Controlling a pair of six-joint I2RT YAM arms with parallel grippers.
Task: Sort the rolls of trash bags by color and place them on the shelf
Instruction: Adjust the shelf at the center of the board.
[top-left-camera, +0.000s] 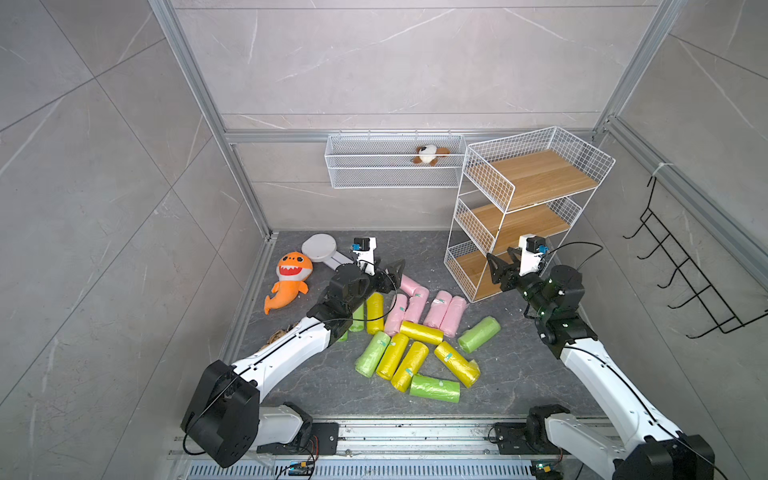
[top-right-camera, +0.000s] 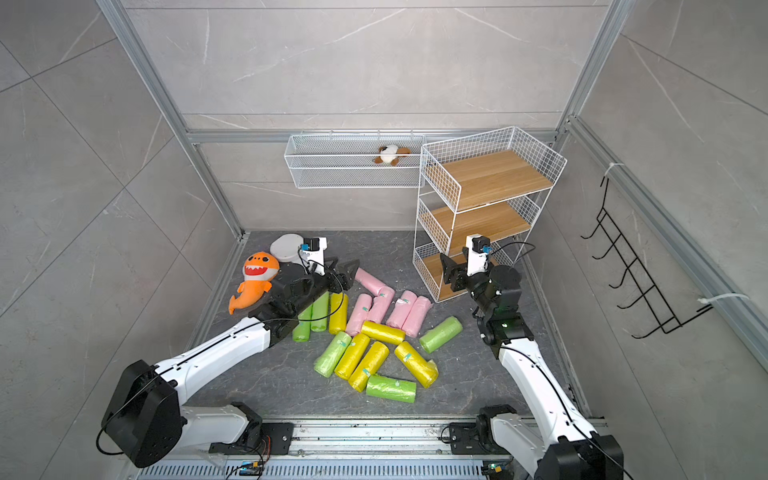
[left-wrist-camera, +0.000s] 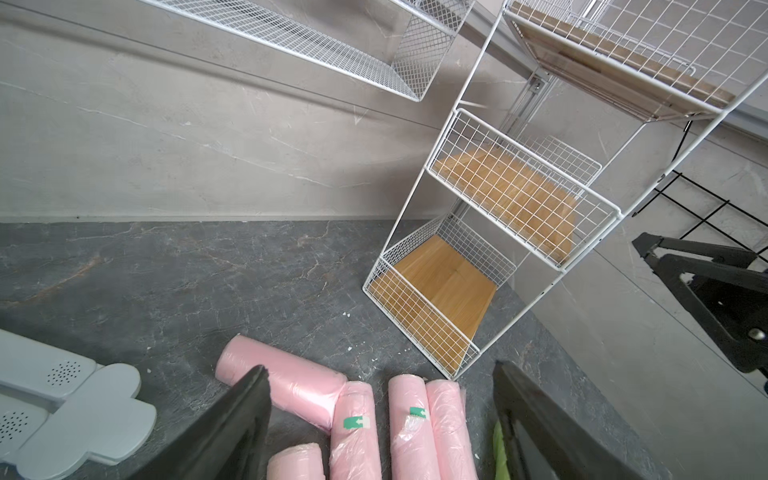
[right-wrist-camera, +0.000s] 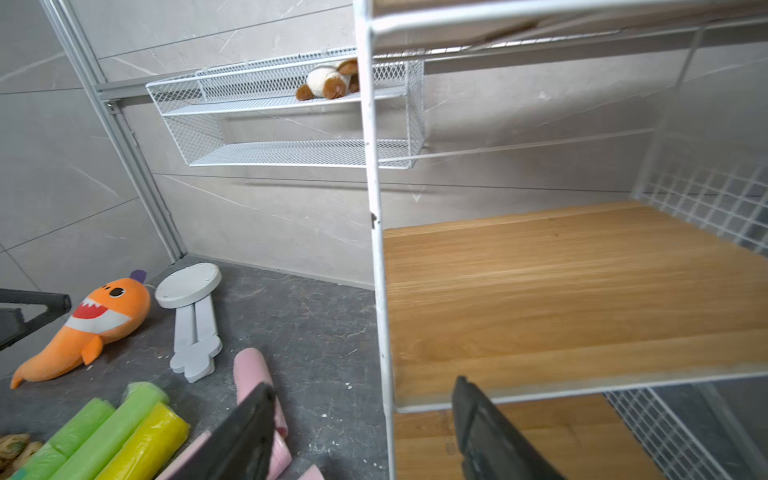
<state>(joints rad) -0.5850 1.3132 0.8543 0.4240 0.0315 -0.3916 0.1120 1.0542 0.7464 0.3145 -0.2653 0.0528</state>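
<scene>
The left gripper hangs over the far end of the pile, jaws spread wide and holding nothing. In its wrist view the jaws frame the ends of the pink rolls. Beyond them a strip of bare dark stone floor runs to the back wall, the widest free room near this gripper. The right gripper, jaws likewise apart and empty, sits close to the near corner post of the shelf, about level with its middle board. In its wrist view that white post stands between the fingers. The three-tier wire shelf stands in the far right corner, its foot just beside the rightmost pink roll. All the rolls lie on their sides on the floor between the arms. Four pink rolls lie roughly side by side, long axes running toward the back wall, and the fifth lies slantwise below the left gripper. The yellow rolls mostly lie slanted in the middle, one crosswise against the pink ends. Of the green rolls, two lie partly under the left forearm, one sits apart on the right with bare floor around it, and one lies crosswise nearest the robot's base. Teal stickers mark the rolls, but no writing on them is legible. An orange shark plush and a grey stand lie by the left wall.
</scene>
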